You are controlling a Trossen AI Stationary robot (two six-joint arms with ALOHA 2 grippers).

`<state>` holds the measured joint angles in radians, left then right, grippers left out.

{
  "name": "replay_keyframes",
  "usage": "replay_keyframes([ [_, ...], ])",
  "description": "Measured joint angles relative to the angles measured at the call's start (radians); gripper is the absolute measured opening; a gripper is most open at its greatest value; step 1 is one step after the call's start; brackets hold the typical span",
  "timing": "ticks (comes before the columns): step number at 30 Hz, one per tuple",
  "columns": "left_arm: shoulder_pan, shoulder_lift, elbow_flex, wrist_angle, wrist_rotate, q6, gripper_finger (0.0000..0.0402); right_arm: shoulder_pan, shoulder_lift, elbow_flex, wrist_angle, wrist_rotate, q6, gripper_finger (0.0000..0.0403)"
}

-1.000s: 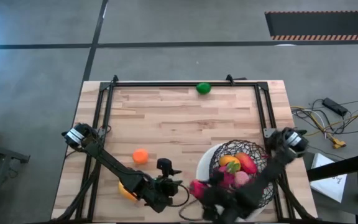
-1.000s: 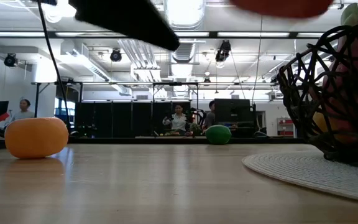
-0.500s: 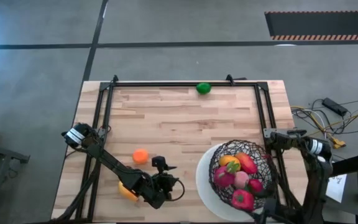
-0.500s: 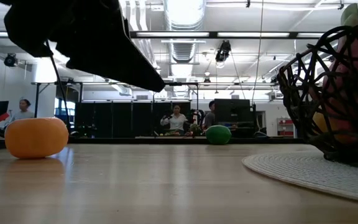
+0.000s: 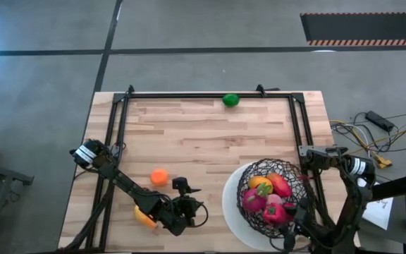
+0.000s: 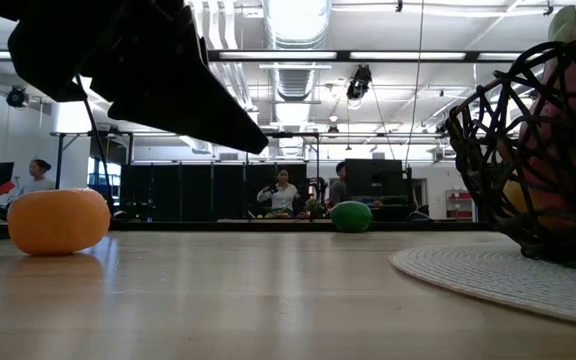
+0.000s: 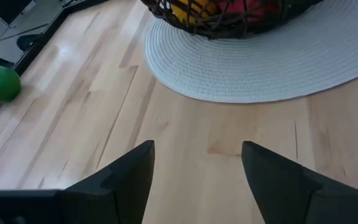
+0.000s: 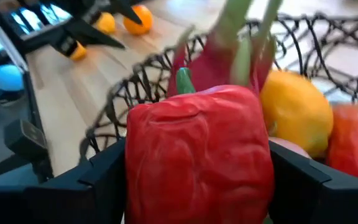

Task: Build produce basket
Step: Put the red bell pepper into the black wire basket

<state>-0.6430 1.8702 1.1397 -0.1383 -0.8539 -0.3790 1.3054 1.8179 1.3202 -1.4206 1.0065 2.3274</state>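
Observation:
The black wire basket (image 5: 292, 185) stands on its white round base (image 5: 232, 204) at the table's near right and holds several pieces of produce, orange, yellow, red and pink. My right gripper (image 5: 279, 219) is opening around a red pepper (image 8: 197, 155) over the basket's near side. My left gripper (image 7: 197, 168) is open and holds nothing, left of the base (image 7: 260, 68) at the near edge. An orange fruit (image 5: 159, 176), a yellow piece (image 5: 144, 216) under my left arm and a green piece (image 5: 230, 100) by the far rail lie on the table. My right gripper is letting go of the red pepper between its two fingers, one finger (image 8: 101, 180) on each side of its body (image 8: 143, 163). The fingers come slanting from the table's near right side. The pepper sits upright, green stem up, inside the basket's rim; whether it rests on the produce below cannot be told.
Black frame rails (image 5: 118, 134) run along the table's left, far and right sides. The middle and far part of the wooden top (image 5: 203, 141) is bare. Cables (image 5: 361, 134) lie on the floor to the right. People show far behind the table in the low view.
My right gripper has carried the red pepper from the table left of the basket toward the right, and now releases it over the produce in the basket. Its arm has drawn back to the table's near right corner.

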Motion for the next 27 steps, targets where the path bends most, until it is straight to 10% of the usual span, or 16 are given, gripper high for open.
replay_keyframes([
  [9, 0.0, 0.0, 0.0, 0.0, 0.0, 0.0, 0.0226, -0.026, -0.009, 0.041, 0.024, -0.038, -0.144, 0.0303],
  [19, 0.0, 0.0, 0.0, 0.0, 0.0, 0.0, 0.0226, -0.036, -0.057, 0.051, 0.025, -0.323, -0.239, 0.0362],
  [27, 0.0, 0.0, 0.0, 0.0, 0.0, 0.0, 0.0226, -0.057, -0.16, 0.073, 0.029, -0.368, -0.37, 0.0315],
])
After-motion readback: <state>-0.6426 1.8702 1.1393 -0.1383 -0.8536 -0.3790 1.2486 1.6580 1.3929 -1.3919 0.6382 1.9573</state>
